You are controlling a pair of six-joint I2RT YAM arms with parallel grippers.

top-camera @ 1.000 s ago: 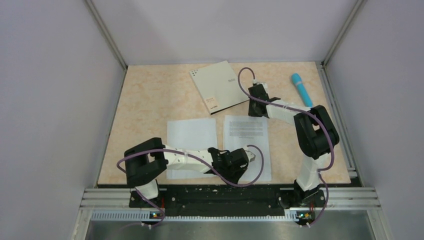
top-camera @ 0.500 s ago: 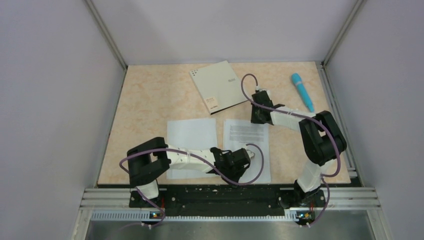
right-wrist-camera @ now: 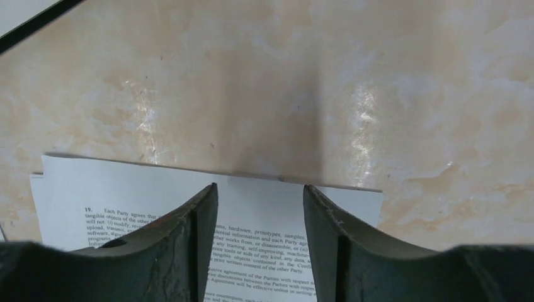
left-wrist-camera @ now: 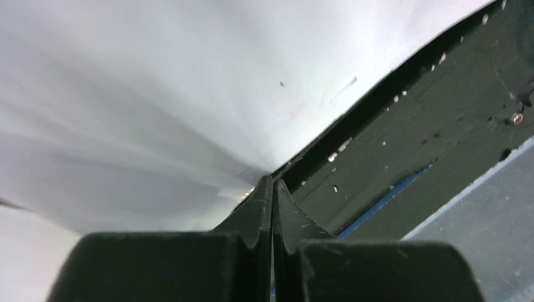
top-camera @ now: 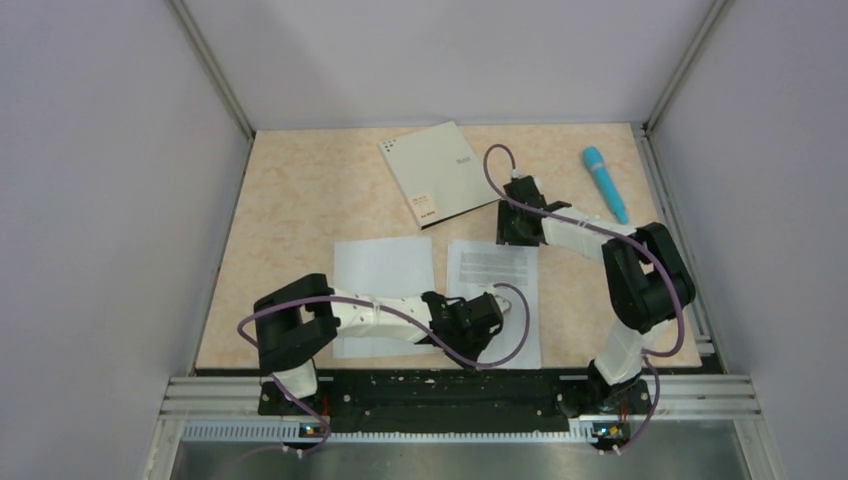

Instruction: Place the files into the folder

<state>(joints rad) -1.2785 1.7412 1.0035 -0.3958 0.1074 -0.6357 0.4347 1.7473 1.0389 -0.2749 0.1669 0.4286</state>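
Observation:
The folder (top-camera: pixel 436 183) lies closed, grey side up, at the back of the table. Two files lie in front of it: a blank sheet (top-camera: pixel 384 272) and a printed sheet (top-camera: pixel 493 268) (right-wrist-camera: pixel 264 214). My left gripper (top-camera: pixel 503 303) (left-wrist-camera: pixel 272 181) is shut, and its tips meet the near edge of a white sheet (left-wrist-camera: pixel 138 100). I cannot tell whether the sheet is pinched. My right gripper (top-camera: pixel 512 232) (right-wrist-camera: pixel 259 186) is open just over the printed sheet's far edge, with nothing between its fingers.
A blue cylindrical object (top-camera: pixel 605 183) lies at the back right. The black front rail (left-wrist-camera: pixel 403 138) runs just beyond the sheet's near edge. Grey walls close in the table on three sides.
My right gripper came back from the folder's corner to the printed sheet's far edge and opened wider. The printed sheet slid slightly toward the near edge with the left gripper.

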